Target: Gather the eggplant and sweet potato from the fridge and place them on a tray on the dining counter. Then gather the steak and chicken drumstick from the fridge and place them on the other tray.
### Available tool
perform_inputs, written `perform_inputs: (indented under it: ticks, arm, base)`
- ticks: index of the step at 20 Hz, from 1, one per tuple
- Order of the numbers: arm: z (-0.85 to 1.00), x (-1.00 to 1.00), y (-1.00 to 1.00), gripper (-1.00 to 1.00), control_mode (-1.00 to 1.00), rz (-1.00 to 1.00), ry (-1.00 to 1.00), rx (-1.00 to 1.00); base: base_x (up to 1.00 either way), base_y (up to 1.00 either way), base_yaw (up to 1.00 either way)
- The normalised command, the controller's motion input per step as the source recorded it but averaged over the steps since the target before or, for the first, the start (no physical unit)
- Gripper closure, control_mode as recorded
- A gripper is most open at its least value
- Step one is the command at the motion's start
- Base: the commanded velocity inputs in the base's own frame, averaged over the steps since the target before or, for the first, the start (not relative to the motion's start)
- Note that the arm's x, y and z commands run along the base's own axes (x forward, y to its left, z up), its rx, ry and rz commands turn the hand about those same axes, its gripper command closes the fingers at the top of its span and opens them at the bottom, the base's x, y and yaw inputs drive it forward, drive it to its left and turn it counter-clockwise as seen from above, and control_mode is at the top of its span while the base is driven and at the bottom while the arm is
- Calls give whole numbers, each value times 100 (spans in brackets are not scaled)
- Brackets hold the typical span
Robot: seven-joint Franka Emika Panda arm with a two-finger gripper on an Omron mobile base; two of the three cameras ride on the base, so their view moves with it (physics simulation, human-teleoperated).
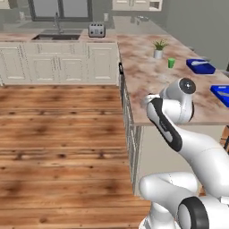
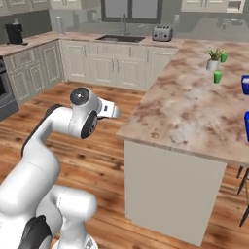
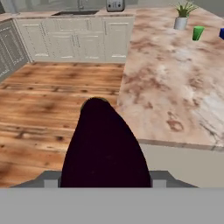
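In the hand view a dark purple eggplant (image 3: 105, 144) sits between the two fingertips of my gripper (image 3: 105, 181), which is shut on it. The hand hovers over the wood floor just off the near corner of the marbled dining counter (image 1: 143, 67) (image 2: 189, 107) (image 3: 175, 87). Two blue trays (image 1: 200, 66) (image 1: 221, 93) lie on the counter's far right side, and their edges show in the right base view (image 2: 244, 83) (image 2: 246, 124). The fridge, sweet potato, steak and chicken drumstick are out of view.
A green cup (image 1: 171, 63) (image 3: 197, 33) and a potted plant (image 1: 159, 49) (image 3: 181, 17) stand on the counter's far end. Cream cabinets with a sink (image 1: 57, 36) and toaster (image 1: 96, 30) line the back wall. Wood floor (image 1: 58, 134) lies to the left.
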Motion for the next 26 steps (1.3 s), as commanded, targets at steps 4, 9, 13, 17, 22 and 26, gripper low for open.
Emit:
perform_inputs:
  ticks: [4, 9, 13, 17, 22, 26]
  arm:
    - [0, 0, 0, 100, 100, 0, 0, 0]
    - [0, 0, 0, 100, 100, 0, 0, 0]
    - [0, 0, 0, 100, 100, 0, 0, 0]
    - [0, 0, 0, 100, 100, 0, 0, 0]
    - [0, 0, 0, 100, 100, 0, 0, 0]
    - [0, 0, 0, 100, 100, 0, 0, 0]
  base:
    - [1, -57, -8]
    - [0, -61, -7]
    - [5, -57, -5]
    - [15, -58, -7]
    - [26, -55, -5]
    - [32, -67, -2]
